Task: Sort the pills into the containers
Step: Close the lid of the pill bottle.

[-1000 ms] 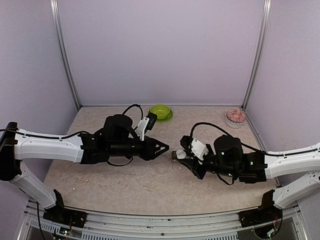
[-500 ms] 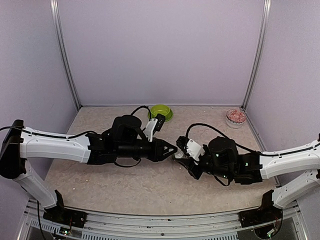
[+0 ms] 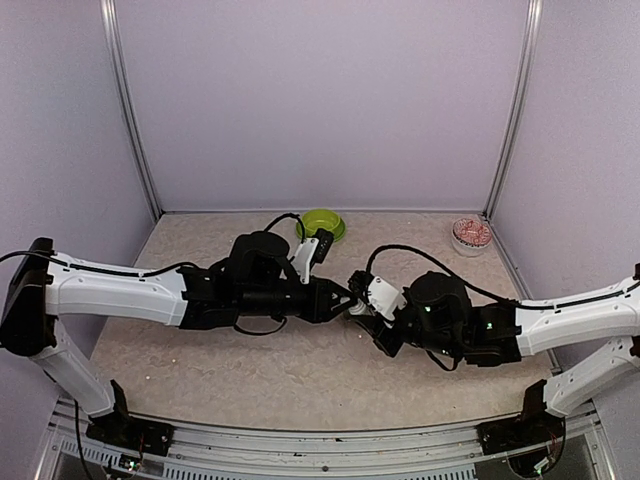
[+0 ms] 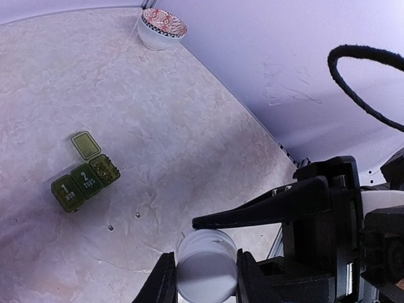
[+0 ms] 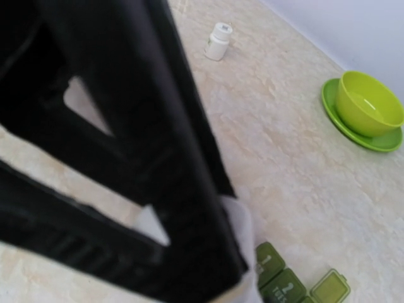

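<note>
Left gripper (image 4: 205, 255) reaches in to the centre of the table (image 3: 250, 355), fingers pressed on both sides of the white bottle (image 4: 205, 276) end, gripping it. Right gripper (image 3: 362, 302) meets it from the right, clamped on the same bottle. Pill box (image 4: 85, 182) sits on the table near the grippers: compartments 1 and 2 lidded, third lid (image 4: 84, 144) flipped open. Two loose pills (image 4: 137, 215) lie just beside the box. Lime bowl (image 3: 321, 222) far centre, patterned bowl (image 3: 471, 232) far right.
</note>
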Motion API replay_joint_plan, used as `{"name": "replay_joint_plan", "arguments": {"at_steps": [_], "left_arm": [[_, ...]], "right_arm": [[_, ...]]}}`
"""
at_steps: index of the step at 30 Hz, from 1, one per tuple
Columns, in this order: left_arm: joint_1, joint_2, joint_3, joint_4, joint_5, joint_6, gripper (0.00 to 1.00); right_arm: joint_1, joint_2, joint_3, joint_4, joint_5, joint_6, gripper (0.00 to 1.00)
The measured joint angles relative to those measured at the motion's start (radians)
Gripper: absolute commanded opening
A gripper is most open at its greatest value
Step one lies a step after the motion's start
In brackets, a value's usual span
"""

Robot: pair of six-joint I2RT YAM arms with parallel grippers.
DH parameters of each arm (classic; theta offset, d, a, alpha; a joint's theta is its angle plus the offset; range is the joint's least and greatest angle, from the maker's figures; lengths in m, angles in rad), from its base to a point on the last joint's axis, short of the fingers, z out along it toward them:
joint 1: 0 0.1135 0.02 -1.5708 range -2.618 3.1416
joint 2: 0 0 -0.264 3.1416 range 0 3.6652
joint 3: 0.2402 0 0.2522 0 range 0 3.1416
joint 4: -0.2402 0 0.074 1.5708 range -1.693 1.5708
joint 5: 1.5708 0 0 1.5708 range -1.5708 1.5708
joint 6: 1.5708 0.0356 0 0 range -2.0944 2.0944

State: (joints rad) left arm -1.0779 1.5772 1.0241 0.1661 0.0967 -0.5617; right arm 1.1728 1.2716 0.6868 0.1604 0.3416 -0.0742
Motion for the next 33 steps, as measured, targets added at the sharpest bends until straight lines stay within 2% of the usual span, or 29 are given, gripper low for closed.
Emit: {"name": "replay_joint_plan", "arguments": {"at_steps": [25, 33], "left_arm": [[-0.008, 0.047, 0.015, 0.007, -0.036, -0.061, 0.2], [-0.008, 0.05, 0.008, 0.031, -0.037, -0.026, 0.2]], "right_arm": [[0.028, 0.055, 0.056, -0.089, 0.102, 0.016, 0.3], [0.029, 0.052, 0.057, -0.092, 0.091, 0.042, 0.29]]}}
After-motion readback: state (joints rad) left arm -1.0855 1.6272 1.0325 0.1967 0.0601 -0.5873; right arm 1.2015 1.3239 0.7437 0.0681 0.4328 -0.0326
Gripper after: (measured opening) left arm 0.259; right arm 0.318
